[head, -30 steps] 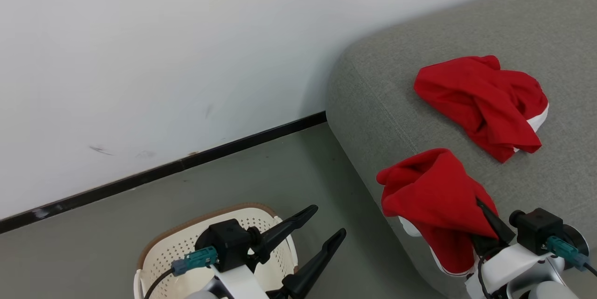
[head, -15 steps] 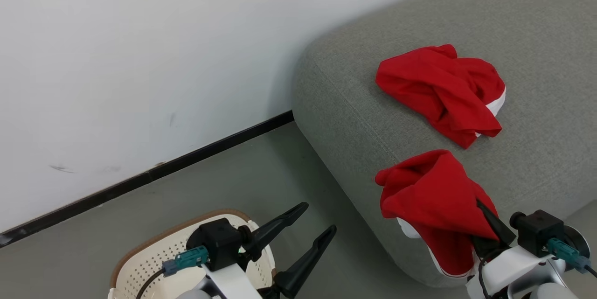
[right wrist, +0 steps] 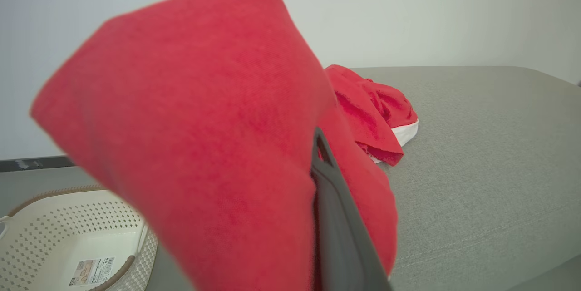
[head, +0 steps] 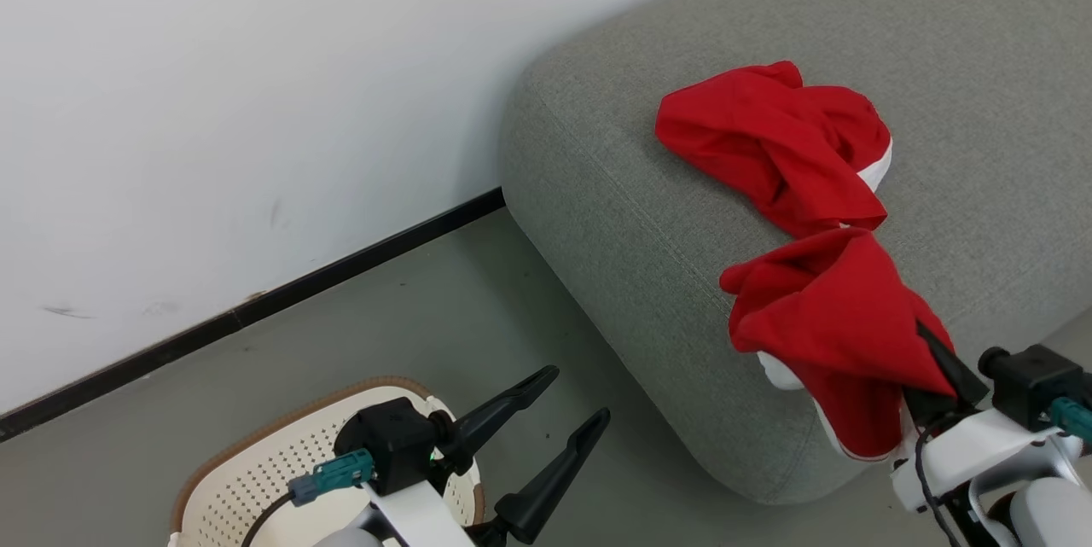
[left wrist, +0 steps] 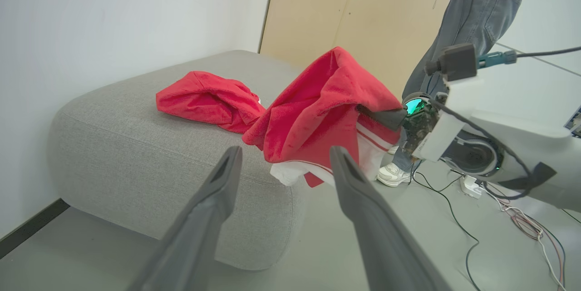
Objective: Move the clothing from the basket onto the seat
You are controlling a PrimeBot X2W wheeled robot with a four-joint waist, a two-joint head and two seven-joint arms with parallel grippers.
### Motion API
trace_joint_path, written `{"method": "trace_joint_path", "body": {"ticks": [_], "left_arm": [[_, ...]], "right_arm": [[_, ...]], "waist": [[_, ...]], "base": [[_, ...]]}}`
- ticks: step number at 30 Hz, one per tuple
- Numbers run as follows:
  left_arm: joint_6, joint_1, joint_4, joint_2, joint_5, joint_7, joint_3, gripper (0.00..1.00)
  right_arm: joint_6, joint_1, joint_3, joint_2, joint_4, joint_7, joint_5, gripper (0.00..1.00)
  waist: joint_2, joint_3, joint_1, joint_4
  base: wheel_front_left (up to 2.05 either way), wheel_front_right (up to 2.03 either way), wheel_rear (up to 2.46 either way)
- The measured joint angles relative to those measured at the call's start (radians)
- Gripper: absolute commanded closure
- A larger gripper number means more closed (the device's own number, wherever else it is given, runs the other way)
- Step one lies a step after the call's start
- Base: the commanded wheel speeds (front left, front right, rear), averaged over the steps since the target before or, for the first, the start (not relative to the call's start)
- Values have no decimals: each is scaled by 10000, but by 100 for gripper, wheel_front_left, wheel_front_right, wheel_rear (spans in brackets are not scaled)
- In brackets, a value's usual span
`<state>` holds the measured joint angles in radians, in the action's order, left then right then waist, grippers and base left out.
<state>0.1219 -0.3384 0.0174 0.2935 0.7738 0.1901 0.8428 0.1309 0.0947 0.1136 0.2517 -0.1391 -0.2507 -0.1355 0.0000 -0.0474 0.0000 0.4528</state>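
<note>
One bright red piece of clothing with a white hem lies crumpled on the grey seat near its rounded corner. My right gripper is shut on a second red garment, which drapes over its fingers above the seat's front edge and hangs just short of the first. In the right wrist view this held garment covers the left side, with one dark finger showing. The cream basket stands on the floor at the lower left. My left gripper is open and holds nothing, over the right part of the basket.
A white wall with a black skirting runs behind the basket and seat. A person's legs stand beyond the seat by a wooden panel. Cables lie on the grey floor there.
The camera has turned, so the whole picture slid left. My right gripper has carried its red garment up and further over the seat, closer to the lying one. The left gripper stays open.
</note>
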Motion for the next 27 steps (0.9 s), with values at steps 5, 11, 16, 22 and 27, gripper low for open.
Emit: {"method": "trace_joint_path", "body": {"ticks": [5, 11, 16, 22, 27], "left_arm": [[-109, 1, 123, 71, -17, -46, 12, 0], [-224, 1, 362, 146, -94, -196, 50, 0], [-324, -4, 545, 173, -178, -320, 61, 0], [-349, -151, 744, 215, -267, -502, 86, 0], [-360, -401, 884, 221, -278, -660, 98, 0]], "right_arm": [[0, 402, -238, 203, -19, 0, -82, 100], [-2, 873, -474, 142, -326, 0, -800, 100], [0, 1305, -491, 142, -727, 2, -1225, 100], [-2, 2501, -909, 201, -955, 46, -1910, 100], [-2, 3697, -1292, 508, -1262, 391, -2268, 100]], "waist": [[0, -200, 0, -38], [0, -474, 0, -178], [0, -755, 0, -334], [0, -1139, 0, -545], [0, -1467, 0, -716]], "base": [[0, 0, 0], [0, 0, 0], [0, 0, 0], [0, 0, 0], [0, 0, 0]]}}
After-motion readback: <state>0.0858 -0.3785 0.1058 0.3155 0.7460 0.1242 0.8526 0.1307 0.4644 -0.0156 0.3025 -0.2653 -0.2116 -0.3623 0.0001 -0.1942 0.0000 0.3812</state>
